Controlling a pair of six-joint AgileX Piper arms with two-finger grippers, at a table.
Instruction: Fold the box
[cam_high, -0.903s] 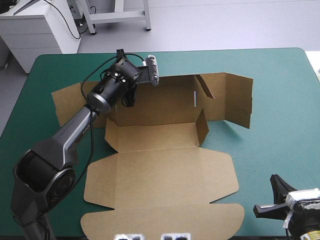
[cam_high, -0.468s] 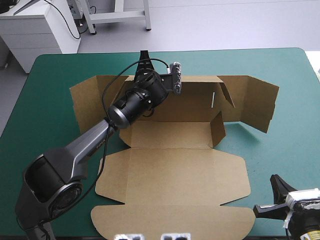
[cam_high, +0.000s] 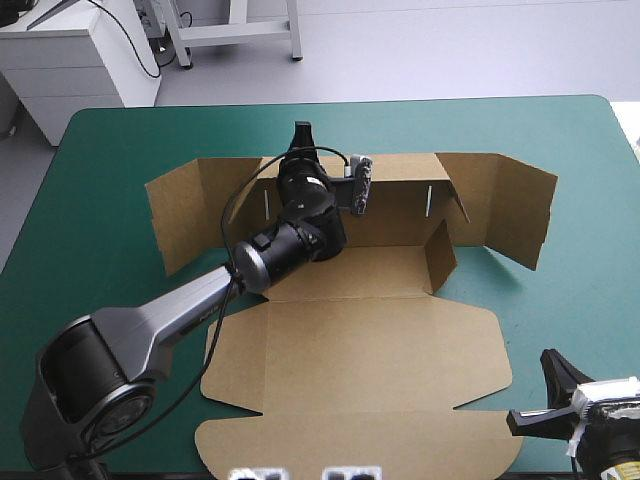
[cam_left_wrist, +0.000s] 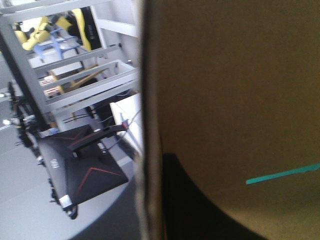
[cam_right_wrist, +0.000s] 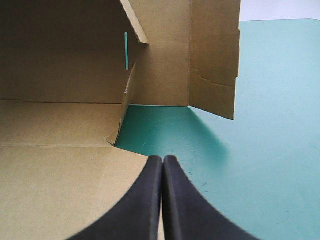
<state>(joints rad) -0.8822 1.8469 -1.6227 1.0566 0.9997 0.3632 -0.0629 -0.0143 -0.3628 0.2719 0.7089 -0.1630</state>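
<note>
Nearest the robot, the right gripper (cam_right_wrist: 162, 161) idles off the box's near right corner over bare teal-green cover (cam_high: 570, 300), its black fingers pressed together into one point. The box (cam_high: 350, 340) sits mid-table. Its lid (cam_high: 360, 400) lies flat toward the robot, with the floor panel (cam_high: 350, 270) beyond it and the short right end flap (cam_high: 440, 255) standing. Farthest off is the raised rear wall (cam_high: 390, 200), its wings (cam_high: 510, 215) swung outward. The left gripper (cam_high: 301, 135) straddles that wall's top edge, pinching the board (one finger (cam_left_wrist: 200, 215) lies dark against the inner face).

To do this step well, I judge it should hold the wall upright and square to the floor, avoid creasing the edge, and leave the slots (cam_high: 427, 200) free for tucking. The idle arm could steady the lid so the sheet does not slide.

Hard to make out: the finger on the wall's outer face is a blur in the left wrist view, the left end flap hides under the arm, and the lid's nearest edge runs out of the high view
</note>
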